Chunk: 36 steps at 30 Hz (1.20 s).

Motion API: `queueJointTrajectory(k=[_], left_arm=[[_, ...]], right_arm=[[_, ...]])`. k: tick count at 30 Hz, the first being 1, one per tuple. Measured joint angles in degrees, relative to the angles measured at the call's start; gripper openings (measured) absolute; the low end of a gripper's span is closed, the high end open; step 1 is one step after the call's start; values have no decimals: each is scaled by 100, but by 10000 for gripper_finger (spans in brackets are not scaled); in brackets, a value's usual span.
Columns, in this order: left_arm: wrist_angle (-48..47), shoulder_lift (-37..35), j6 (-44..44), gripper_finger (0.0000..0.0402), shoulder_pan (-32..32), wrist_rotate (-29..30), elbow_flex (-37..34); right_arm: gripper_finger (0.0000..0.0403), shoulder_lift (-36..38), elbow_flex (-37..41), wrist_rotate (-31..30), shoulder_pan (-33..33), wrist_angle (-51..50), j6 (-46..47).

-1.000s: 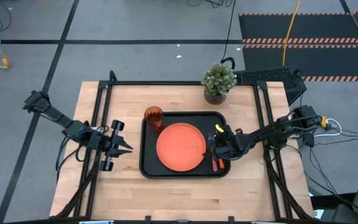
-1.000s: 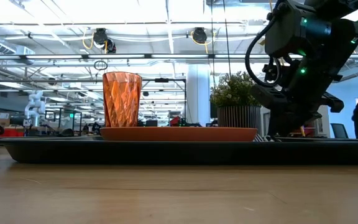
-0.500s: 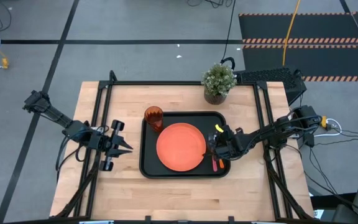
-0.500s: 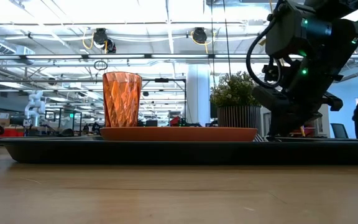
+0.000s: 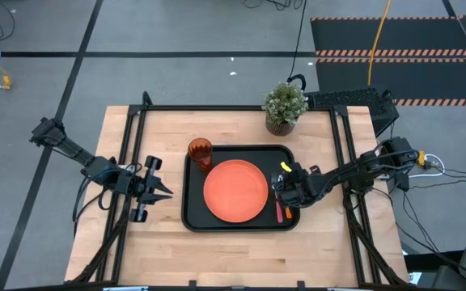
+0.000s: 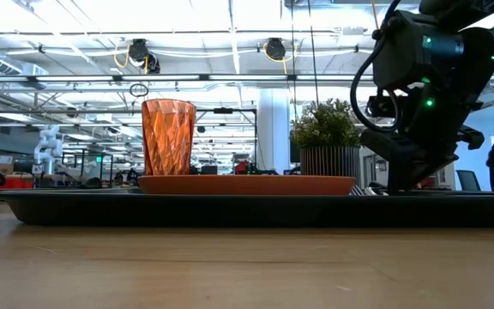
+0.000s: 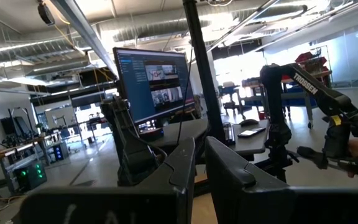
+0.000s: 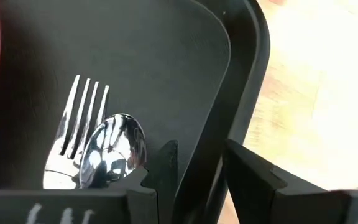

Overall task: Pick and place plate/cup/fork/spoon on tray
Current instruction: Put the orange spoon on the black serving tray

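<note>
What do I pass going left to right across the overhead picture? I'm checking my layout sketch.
Left gripper → cup → plate → fork → right gripper. The tray spans cup to fork; the potted plant sits behind.

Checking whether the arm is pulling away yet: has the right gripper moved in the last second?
Yes, slightly. In the low view the right gripper has shifted to the picture's right, away from the potted plant behind it, still low over the tray.

You had the orange plate (image 5: 235, 190) lying flat mid-tray (image 5: 194, 218), the amber cup (image 5: 200, 152) upright at its far-left corner, and the fork (image 8: 79, 121) and spoon (image 8: 114, 149) side by side along its right rim.
</note>
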State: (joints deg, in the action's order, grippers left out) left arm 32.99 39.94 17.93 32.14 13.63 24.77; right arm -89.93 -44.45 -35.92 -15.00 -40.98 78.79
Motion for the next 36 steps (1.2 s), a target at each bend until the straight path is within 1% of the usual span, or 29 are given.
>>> queueJointTrajectory(k=[3, 5, 8, 10, 15, 18, 23, 26, 29, 33, 36], left_arm=[[0, 0, 0, 42, -1, 0, 0], [-2, 0, 0, 42, -2, 2, 0], [-4, 2, 0, 42, -2, 2, 0], [-9, 1, -4, 42, -1, 0, 0], [-37, 2, -4, 42, -1, 2, 0], [-71, 2, 0, 42, -2, 8, 0], [-190, 2, 10, 42, 0, 344, 0], [-243, 2, 11, 42, 0, 491, 0], [-337, 2, 18, 42, -1, 516, -1], [-332, 2, 196, 42, -2, 773, 0], [-329, 2, 462, 42, -40, 1119, -1]], right_arm=[[118, 0, 4, 73, -9, 460, -223], [118, 0, 4, 234, -9, 867, -511], [118, 0, 4, 467, -11, 1206, -795], [118, 0, 4, 471, -11, 1173, -783], [118, 0, 4, 468, -11, 618, -653], [118, 18, 4, 469, -43, 507, -609], [118, 65, -109, 487, -266, 1042, -898], [118, 94, -317, 490, -444, 1112, -1082], [118, 99, -493, 467, -621, 1098, -1255], [118, 122, -562, 479, -826, 1520, -1492], [118, 118, -562, 867, -894, 1682, -1493]])
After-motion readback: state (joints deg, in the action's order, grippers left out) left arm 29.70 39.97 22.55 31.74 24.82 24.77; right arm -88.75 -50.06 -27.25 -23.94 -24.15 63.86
